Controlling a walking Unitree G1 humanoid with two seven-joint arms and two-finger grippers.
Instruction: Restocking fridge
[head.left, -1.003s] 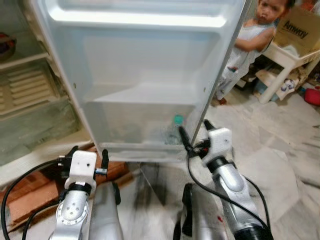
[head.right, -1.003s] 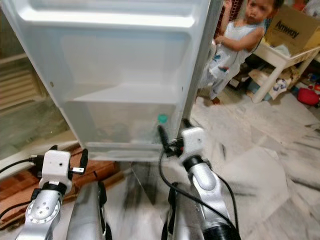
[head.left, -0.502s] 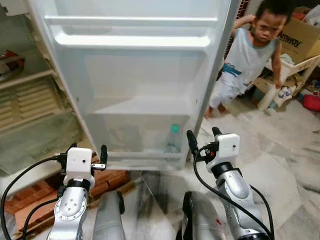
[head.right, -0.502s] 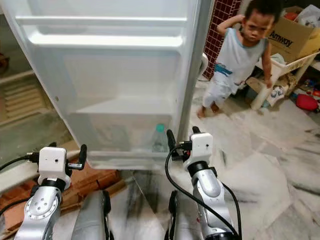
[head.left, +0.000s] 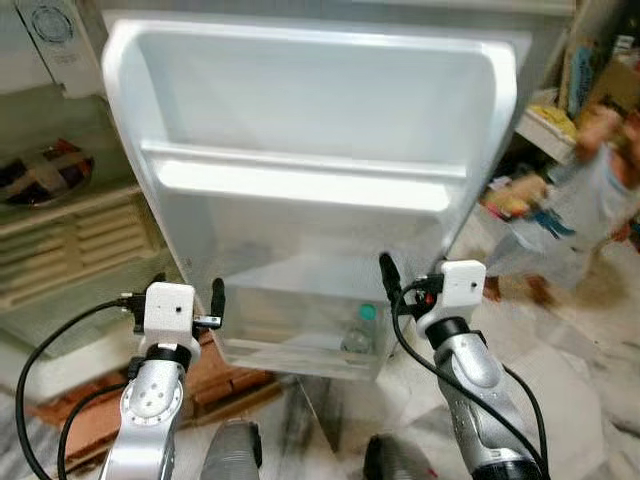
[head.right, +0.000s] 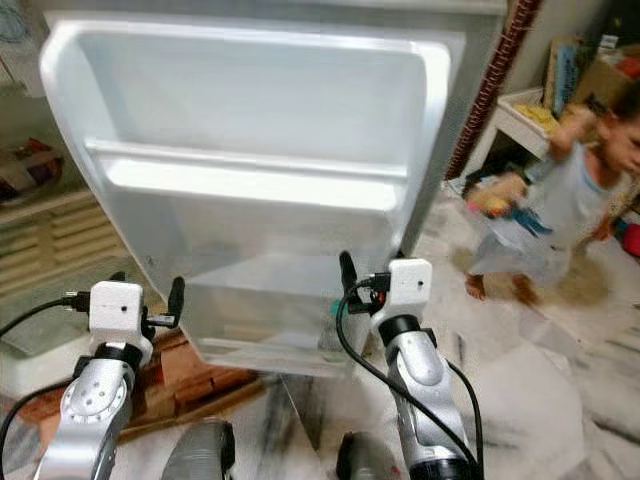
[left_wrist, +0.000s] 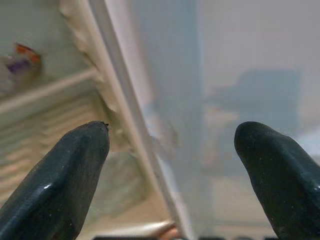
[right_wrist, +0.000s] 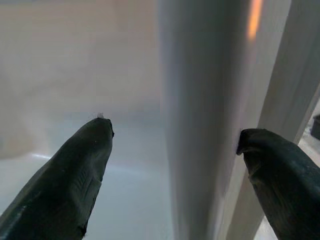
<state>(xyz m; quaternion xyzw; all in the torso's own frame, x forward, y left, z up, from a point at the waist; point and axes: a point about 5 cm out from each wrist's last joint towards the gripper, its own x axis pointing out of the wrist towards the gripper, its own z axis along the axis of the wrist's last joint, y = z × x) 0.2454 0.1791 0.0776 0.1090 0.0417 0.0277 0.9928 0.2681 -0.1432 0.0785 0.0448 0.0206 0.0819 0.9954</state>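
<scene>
The white fridge door (head.left: 310, 110) stands open before me, its inner shelves facing me. A clear bottle with a green cap (head.left: 361, 330) stands in the lower door bin (head.left: 290, 345). My left gripper (head.left: 187, 293) is open and holds nothing, raised near the bin's left corner; its wrist view looks past the fingers (left_wrist: 60, 175) at the door's hinge side. My right gripper (head.left: 410, 278) is open too and holds nothing, close to the door's free edge (right_wrist: 195, 100), which its wrist view has ahead between the fingers.
The fridge interior (head.left: 60, 230) lies at the left, with a dish of food (head.left: 40, 172) on a shelf. Red bricks (head.left: 215, 365) sit under the fridge. A person (head.left: 590, 200), blurred, moves on the marble floor at the right near cluttered shelves (head.left: 545, 110).
The camera has lifted and shifted, so the door sits lower in view. The person has moved from beside the door off to the right. Both grippers stay open.
</scene>
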